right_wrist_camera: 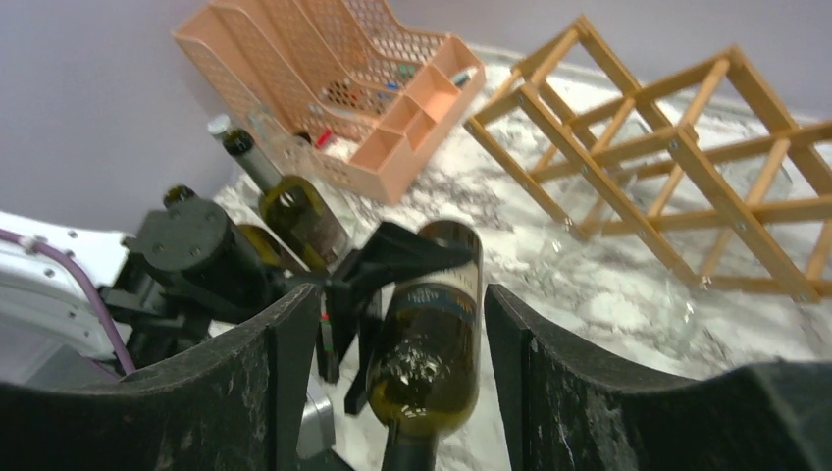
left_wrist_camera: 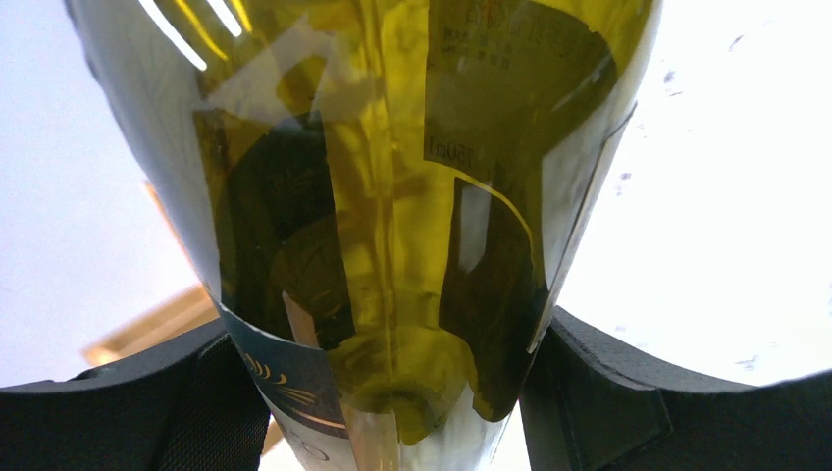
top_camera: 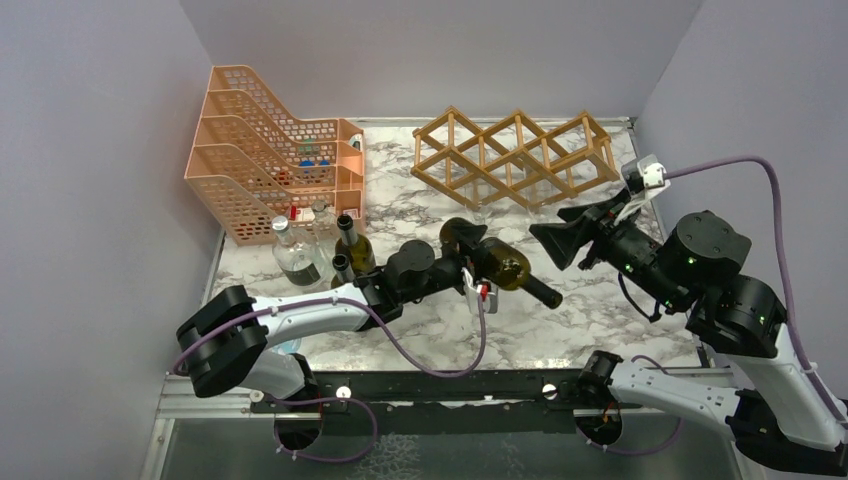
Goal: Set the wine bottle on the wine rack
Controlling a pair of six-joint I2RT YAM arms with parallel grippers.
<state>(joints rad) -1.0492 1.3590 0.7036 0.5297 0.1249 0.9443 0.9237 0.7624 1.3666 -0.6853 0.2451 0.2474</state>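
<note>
The left gripper point(top_camera: 468, 262) is clamped on a green wine bottle point(top_camera: 505, 268); its dark pads point(left_wrist_camera: 608, 392) press on both sides of the glass near the base. The bottle lies on its side above the marble table point(top_camera: 600, 320), in front of the rack and not in it; its base points back and left and its neck points near and right. The right gripper point(top_camera: 562, 243) sits just beside the neck end with its jaws apart; its own camera shows a gap between each finger point(right_wrist_camera: 265, 373) and the bottle. The wooden wine rack point(top_camera: 515, 155) stands at the back of the table. An orange mesh file tray point(top_camera: 270, 150) stands back left; a clear glass bottle point(top_camera: 295, 255) and two dark bottles point(top_camera: 352, 248) stand upright in front of it.
</note>
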